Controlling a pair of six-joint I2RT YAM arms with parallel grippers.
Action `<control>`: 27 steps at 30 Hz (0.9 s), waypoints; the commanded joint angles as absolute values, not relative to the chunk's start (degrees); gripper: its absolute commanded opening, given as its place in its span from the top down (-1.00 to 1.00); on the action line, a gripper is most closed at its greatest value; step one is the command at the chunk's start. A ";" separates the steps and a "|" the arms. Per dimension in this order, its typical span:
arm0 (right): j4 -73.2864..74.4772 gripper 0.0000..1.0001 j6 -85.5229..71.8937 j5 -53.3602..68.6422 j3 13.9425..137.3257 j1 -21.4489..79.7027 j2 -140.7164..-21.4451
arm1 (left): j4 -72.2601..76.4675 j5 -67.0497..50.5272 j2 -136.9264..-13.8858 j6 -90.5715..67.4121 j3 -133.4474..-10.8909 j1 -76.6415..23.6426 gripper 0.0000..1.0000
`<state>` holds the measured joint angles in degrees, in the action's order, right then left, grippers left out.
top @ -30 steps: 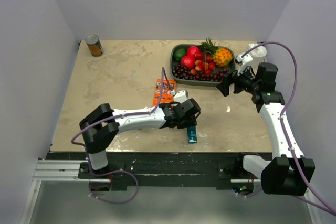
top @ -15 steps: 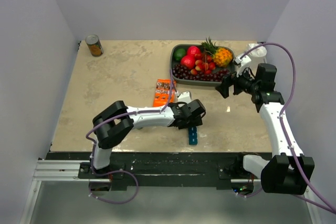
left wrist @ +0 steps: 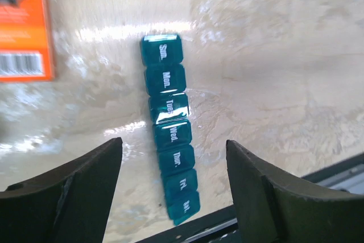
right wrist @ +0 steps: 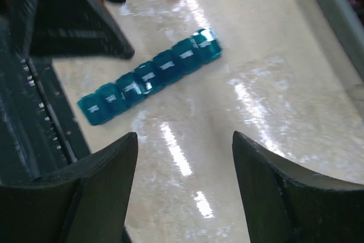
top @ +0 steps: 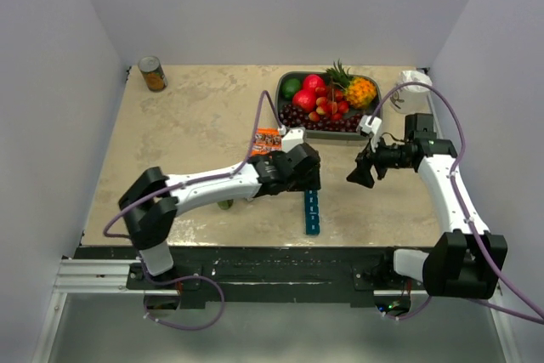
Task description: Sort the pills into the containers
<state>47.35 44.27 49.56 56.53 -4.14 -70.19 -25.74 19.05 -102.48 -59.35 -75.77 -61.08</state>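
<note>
Here, the containers (left wrist: 169, 157) lay on the worktop (top: 187, 133), one end near its front edge, all lids apparently shut. I saw no pills, so I judged sorting not begun. My left fingers (left wrist: 62, 192) hovered spread and empty above them, my right fingers (right wrist: 85, 192) likewise. Open room lay rightward; the box (left wrist: 23, 27) sat far-left.

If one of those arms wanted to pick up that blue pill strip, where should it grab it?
Probably across the narrow width near the middle, coming straight down: the pill strip lies flat, long and slim, both long sides free.
</note>
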 commanded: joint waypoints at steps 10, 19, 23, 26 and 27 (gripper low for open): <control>50.92 1.00 59.42 46.77 51.60 23.01 -67.41 | -14.68 20.83 -70.67 -31.20 -56.71 -57.92 -0.57; 42.03 1.00 54.23 37.01 49.93 34.35 -70.93 | -16.70 24.52 -61.97 -30.85 -51.07 -56.78 -0.58; 39.55 1.00 52.03 33.76 49.04 36.38 -72.42 | -18.54 26.01 -59.60 -30.32 -50.71 -55.72 -0.58; 38.23 1.00 51.33 31.38 48.08 37.35 -73.39 | -18.90 26.54 -58.36 -29.71 -50.19 -55.28 -0.58; 37.88 1.00 51.15 30.85 47.82 37.53 -73.48 | -18.90 26.54 -58.10 -29.71 -49.84 -55.11 -0.58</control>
<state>41.89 53.32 34.92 48.84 36.56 -73.21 -18.98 24.01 -60.12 -31.66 -50.70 -55.83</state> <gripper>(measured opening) 0.007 0.788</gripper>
